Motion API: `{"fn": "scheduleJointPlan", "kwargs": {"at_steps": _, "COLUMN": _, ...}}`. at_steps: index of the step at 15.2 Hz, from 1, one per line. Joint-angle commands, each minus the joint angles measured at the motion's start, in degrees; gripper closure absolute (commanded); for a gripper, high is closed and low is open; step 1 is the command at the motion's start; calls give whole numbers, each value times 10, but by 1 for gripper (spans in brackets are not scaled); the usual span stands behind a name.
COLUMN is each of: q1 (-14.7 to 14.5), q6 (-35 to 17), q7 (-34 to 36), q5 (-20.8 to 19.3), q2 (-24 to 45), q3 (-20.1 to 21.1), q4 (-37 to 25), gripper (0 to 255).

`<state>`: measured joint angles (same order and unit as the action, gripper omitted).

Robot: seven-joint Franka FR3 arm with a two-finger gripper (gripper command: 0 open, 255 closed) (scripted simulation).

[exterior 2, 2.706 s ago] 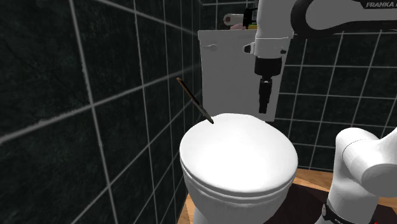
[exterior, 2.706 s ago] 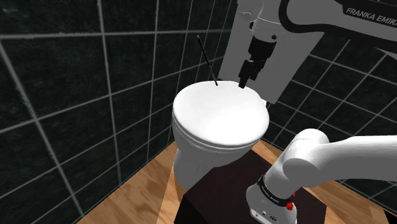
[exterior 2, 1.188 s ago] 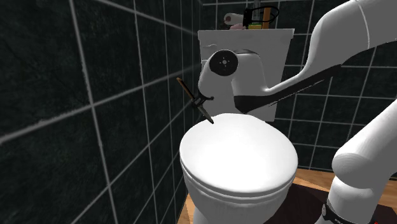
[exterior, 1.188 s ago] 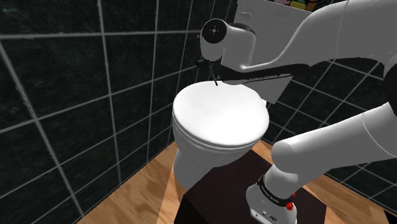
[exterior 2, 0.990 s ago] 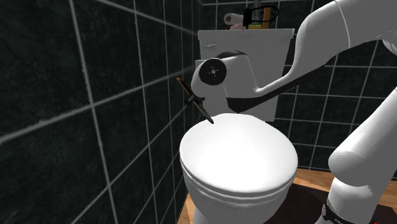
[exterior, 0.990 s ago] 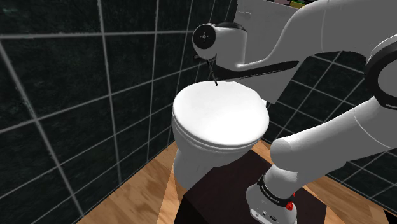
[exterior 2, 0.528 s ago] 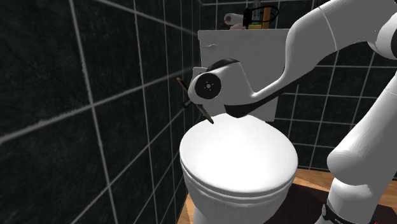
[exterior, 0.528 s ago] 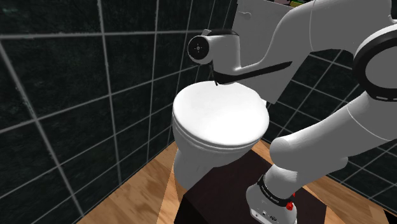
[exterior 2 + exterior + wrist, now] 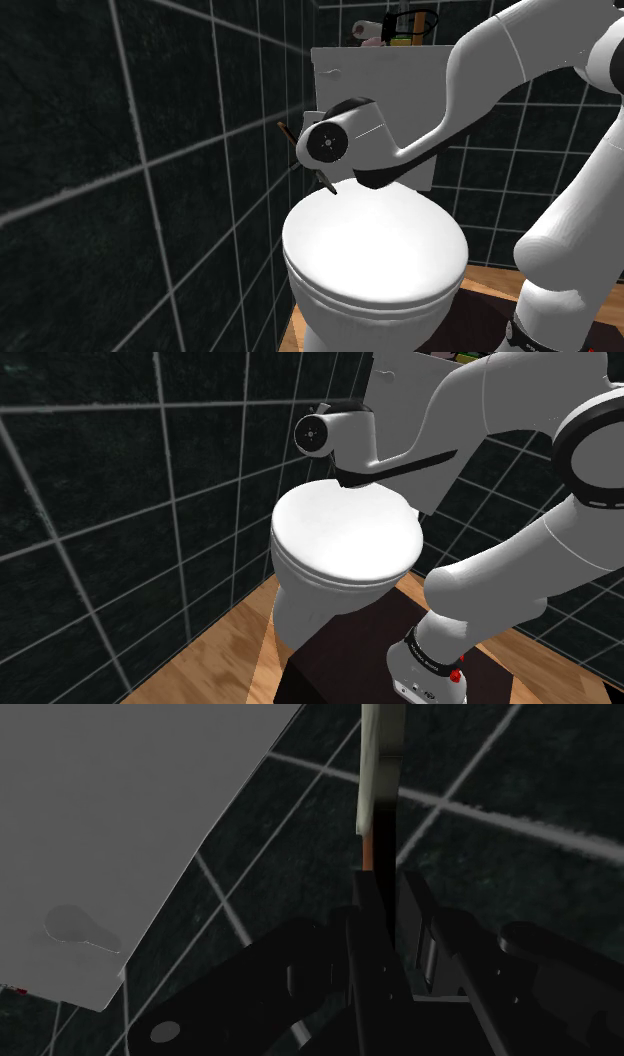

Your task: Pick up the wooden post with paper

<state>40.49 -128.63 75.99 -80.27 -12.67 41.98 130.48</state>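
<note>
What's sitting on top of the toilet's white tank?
A white paper roll and a yellow-green item by a dark wire frame sit on the tank. The arm covers one corner of it.

Dim here: the dark tiled wall (image 9: 100, 502) swallows the light, only pale grout lines catching some. The white toilet lid (image 9: 345, 537) glows evenly, shaded under its rim. In the wrist view the cistern (image 9: 130, 824) goes flat grey, the hand (image 9: 392, 882) a black silhouette.

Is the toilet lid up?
No, the white toilet lid lies flat and shut on top of the toilet.
</note>
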Motion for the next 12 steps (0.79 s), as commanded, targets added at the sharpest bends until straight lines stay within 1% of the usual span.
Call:
{"fn": "scheduleJointPlan", "kwargs": {"at_steps": 1, "q1": 0, "q6": 0, "q7": 0, "q5": 0, "q2": 0, "q3": 0, "q4": 0, "gripper": 255}}
{"fn": "scheduleJointPlan", "kwargs": {"at_steps": 5, "q1": 0, "q6": 1, "q7": 1, "q5": 0, "q2": 1, "q3": 1, "q4": 0, "gripper": 255}}
{"fn": "scheduleJointPlan", "kwargs": {"at_steps": 12, "q1": -7, "q6": -9, "q7": -58, "q5": 43, "q2": -28, "q3": -16, "q4": -20, "gripper": 255}}
